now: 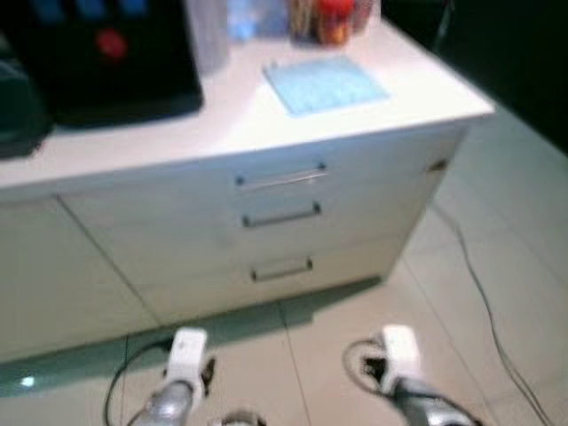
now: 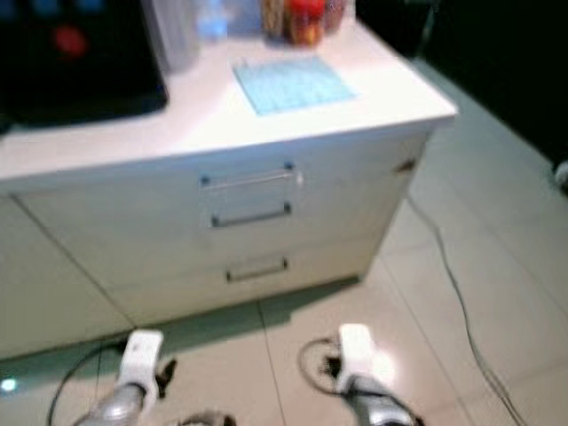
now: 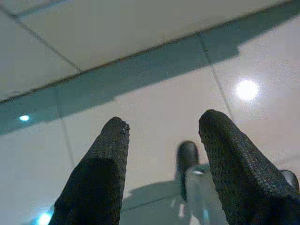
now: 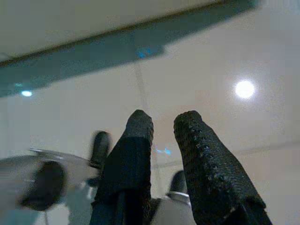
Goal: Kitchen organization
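While arms hang, drawers [image 1: 282, 216] beyond left gripper [image 3: 161, 136]

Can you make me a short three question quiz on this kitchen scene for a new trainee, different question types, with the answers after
1. True or false: the blue mat lies on the floor.
2. Multiple choice: how many drawer handles run down the cabinet front? A) one B) three C) five
3. Fill in: the left gripper hangs over the tiled floor with its fingers ____.

Key
1. False. It lies flat on the white counter, near its right end.
2. B. The top handle, middle handle and bottom handle are stacked one below the other.
3. Open. There is a wide gap between them with nothing held; the right gripper is narrowly parted and also empty.
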